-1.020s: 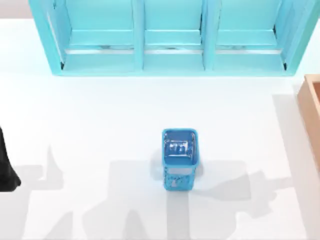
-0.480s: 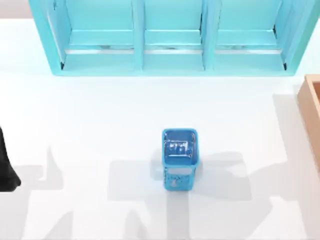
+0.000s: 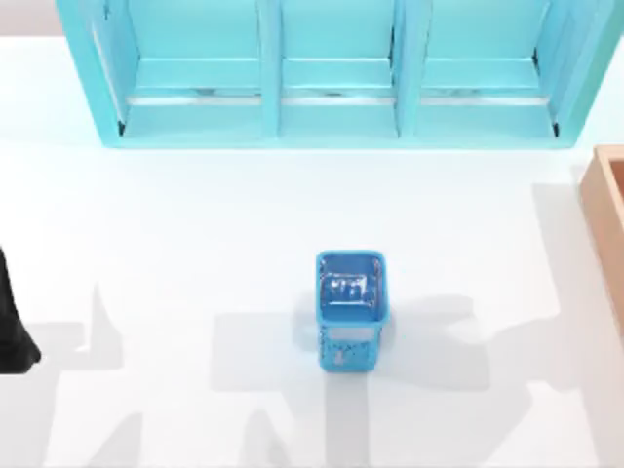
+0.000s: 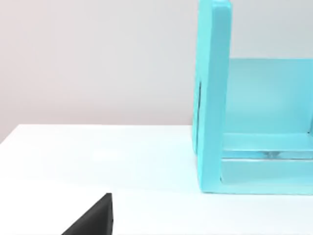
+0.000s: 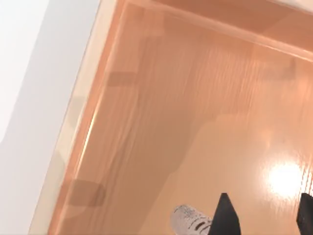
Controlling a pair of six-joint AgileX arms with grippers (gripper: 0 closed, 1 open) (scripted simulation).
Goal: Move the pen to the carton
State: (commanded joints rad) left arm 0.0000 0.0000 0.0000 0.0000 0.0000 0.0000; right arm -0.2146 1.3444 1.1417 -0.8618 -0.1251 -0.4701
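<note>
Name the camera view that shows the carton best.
The right wrist view: it looks down into the carton, showing floor and walls, with the pen over it. The top view catches just its edge at the right.

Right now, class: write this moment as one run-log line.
right gripper: above tan-orange cardboard carton's floor | silver-grey lettered pen: at fingertips, grip unclear | left arm: parked, table's left edge | blue mesh cup: mid-table

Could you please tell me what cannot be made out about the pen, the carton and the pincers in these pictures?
- Pen: right wrist view's edge cuts it off; cap and grip unseen.
- Right pincer: two dark fingers cut by that edge; whether it holds the pen is unclear.
- Carton: top view's right edge cuts it.
- Left arm: parked at the table's left, mostly cut off.
</note>
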